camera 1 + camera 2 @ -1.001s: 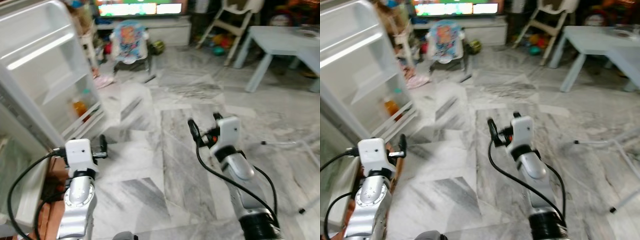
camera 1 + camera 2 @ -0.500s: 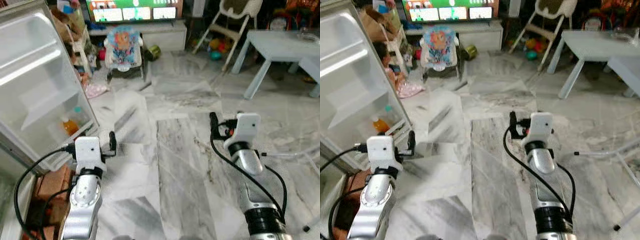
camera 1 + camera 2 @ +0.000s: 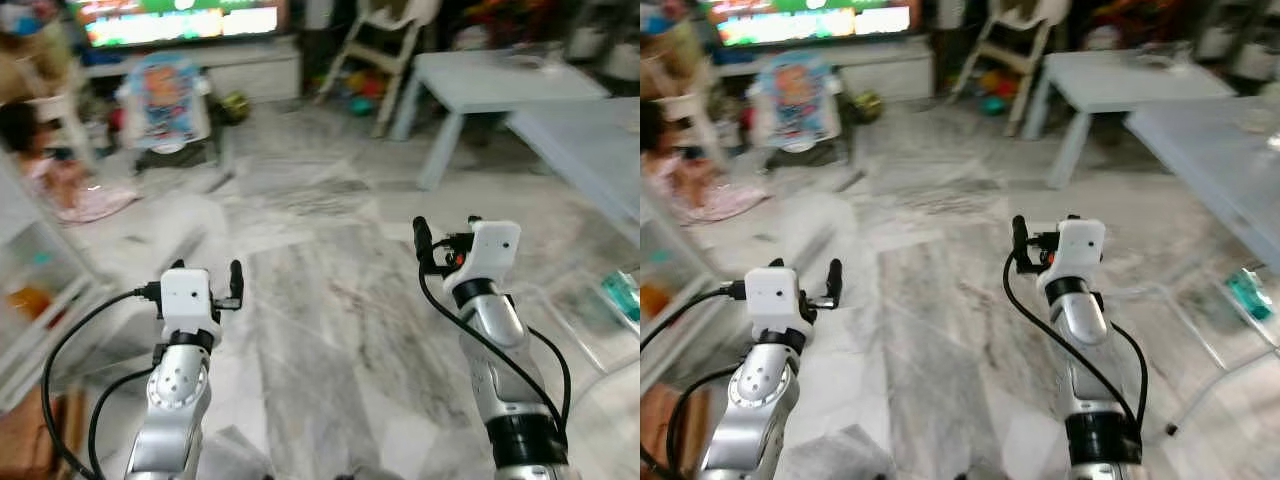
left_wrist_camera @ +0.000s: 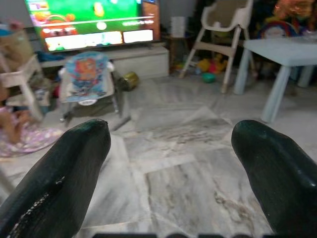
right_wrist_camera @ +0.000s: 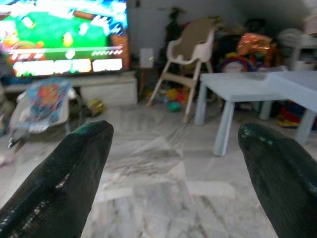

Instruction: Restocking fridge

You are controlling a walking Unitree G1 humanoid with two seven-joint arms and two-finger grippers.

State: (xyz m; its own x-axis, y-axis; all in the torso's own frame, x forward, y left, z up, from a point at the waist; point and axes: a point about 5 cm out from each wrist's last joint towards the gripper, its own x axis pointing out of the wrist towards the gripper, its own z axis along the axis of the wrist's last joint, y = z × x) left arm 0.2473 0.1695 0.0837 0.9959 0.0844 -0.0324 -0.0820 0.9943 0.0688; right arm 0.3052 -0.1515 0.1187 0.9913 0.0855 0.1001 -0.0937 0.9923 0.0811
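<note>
The open fridge door (image 3: 22,310) lies at the far left edge, blurred, with an orange bottle (image 3: 20,298) on its lower shelf. My left gripper (image 3: 207,270) is raised over the marble floor, open and empty, its black fingers (image 4: 59,173) spread wide in the left wrist view. My right gripper (image 3: 445,235) is held at about the same height to the right, also open with nothing between its fingers (image 5: 64,168). Both point across the room toward the television (image 4: 94,22).
A pale blue table (image 3: 500,80) and a white high chair (image 3: 385,30) stand at the back right. A baby bouncer (image 3: 165,95) sits before the television. A person (image 3: 30,150) sits on the floor at left. A teal object (image 3: 622,293) lies low at right.
The view has swung to the right, so the fridge has slid to the left edge and the table has come nearer. Both grippers stay raised and open.
</note>
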